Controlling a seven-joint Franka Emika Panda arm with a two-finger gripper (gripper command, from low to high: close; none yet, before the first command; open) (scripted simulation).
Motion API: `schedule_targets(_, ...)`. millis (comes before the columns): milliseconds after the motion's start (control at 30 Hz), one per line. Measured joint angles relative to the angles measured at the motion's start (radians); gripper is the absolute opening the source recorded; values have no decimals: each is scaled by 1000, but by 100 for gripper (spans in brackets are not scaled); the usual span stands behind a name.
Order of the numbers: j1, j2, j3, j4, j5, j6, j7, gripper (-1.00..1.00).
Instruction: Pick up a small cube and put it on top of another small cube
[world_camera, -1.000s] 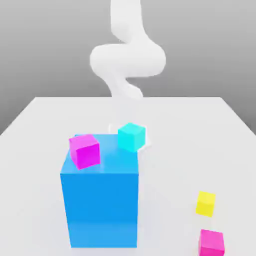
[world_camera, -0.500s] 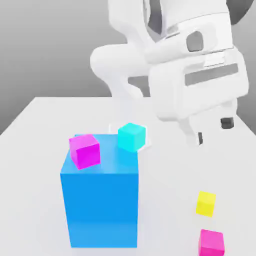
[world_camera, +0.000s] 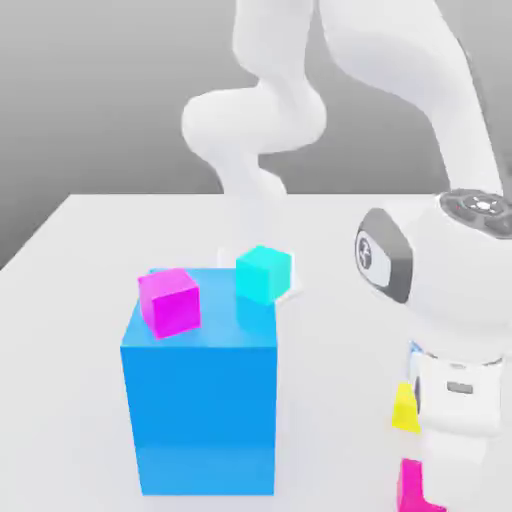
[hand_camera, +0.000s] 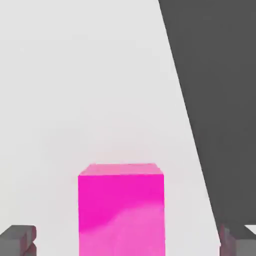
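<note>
Fingers (hand_camera: 125, 241): spread wide, one on each side of the hot-pink cube (hand_camera: 121, 215), with a gap at both sides — nothing is gripped.
Reason for the spread: presumably to let the cube pass between the tips before they close on it.
Arm (world_camera: 460, 280): reaches down over the exterior view's right side, the hand partly in front of both the hot-pink cube and the yellow cube (world_camera: 404, 410); that placing suits a pick from above.
Hot-pink cube: on the counter (world_camera: 340, 440), near the yellow one, apart from it; it probably has to be lifted clear before it travels across.
Yellow cube: on the counter, its top free of any cube, so it can likely serve as the base.
Blue block (world_camera: 205, 415): stands on the counter and carries the magenta cube (world_camera: 169, 302) and the cyan cube (world_camera: 263, 275) — likely bystanders here.
Containers: none in sight; the block bears its cubes on top, nothing sits inside anything.
</note>
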Motion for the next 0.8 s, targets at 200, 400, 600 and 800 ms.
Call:
schedule_targets(200,-2,28,3,6,2,19,-2,-100)
schedule_targets(400,5,-95,-7,-20,-10,-77,6,-100)
schedule_targets(600,-34,-292,-19,-68,86,-245,45,-100)
schedule_targets(800,-99,-497,-42,-118,101,-407,156,-100)
